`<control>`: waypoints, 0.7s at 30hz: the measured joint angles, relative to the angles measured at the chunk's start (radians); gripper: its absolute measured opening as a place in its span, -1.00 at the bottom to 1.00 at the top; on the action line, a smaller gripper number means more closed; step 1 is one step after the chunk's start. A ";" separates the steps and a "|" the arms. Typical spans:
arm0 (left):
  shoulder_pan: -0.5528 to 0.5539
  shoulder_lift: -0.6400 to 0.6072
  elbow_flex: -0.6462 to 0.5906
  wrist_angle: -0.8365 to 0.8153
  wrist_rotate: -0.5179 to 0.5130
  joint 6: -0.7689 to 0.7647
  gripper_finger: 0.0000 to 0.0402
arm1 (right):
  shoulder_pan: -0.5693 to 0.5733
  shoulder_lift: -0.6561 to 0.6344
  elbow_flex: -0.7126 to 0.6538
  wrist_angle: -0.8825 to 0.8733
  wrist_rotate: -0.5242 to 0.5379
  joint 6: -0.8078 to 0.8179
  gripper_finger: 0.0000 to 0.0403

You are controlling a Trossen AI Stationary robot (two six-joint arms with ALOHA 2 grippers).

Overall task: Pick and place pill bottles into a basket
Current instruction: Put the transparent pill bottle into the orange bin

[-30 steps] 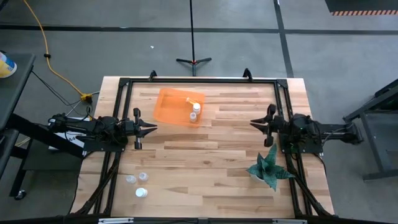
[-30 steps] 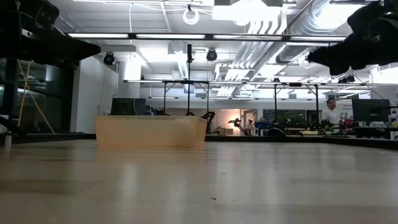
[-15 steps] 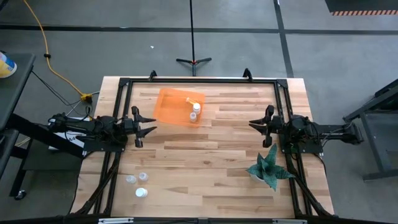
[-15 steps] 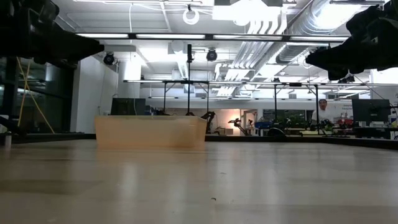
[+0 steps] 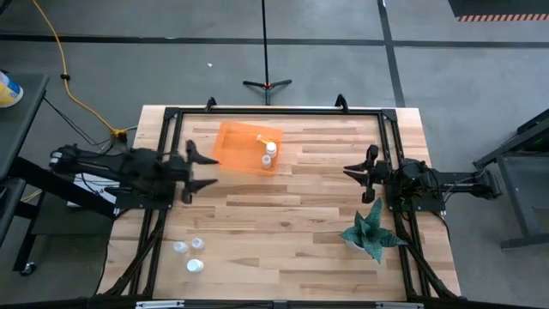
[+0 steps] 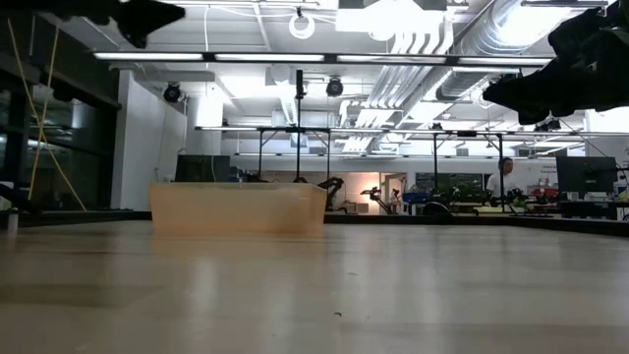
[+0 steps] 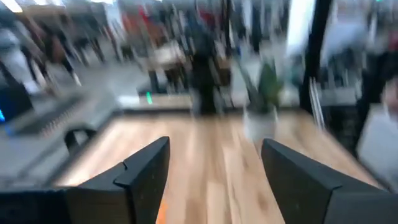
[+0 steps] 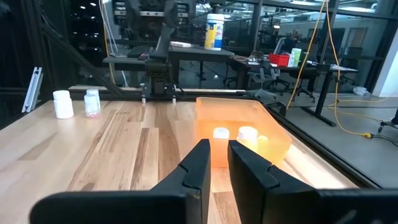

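The orange basket (image 5: 240, 146) lies flat on the table at the far middle, with two pill bottles (image 5: 269, 153) upright in its right end; the right wrist view shows them too (image 8: 234, 133). Three more pill bottles (image 5: 190, 253) stand on the table near its front left corner. My left gripper (image 5: 202, 168) hovers open above the table, just left of the basket, with nothing between its fingers (image 7: 214, 180). My right gripper (image 5: 348, 172) hangs shut over the table's right side, pointing at the basket (image 8: 242, 124).
A spiky green plant (image 5: 373, 233) stands at the front right, just in front of my right arm. A black frame (image 5: 274, 112) runs along the table's edges. Bare wood lies between the two grippers and in the table's middle.
My left gripper has opened wide and risen well above the table, staying left of the basket. My right gripper has kept still.
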 joint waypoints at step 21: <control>0.000 1.010 0.904 -1.357 0.337 -0.836 0.24 | 0.000 0.015 -0.001 -0.002 -0.005 0.001 -0.76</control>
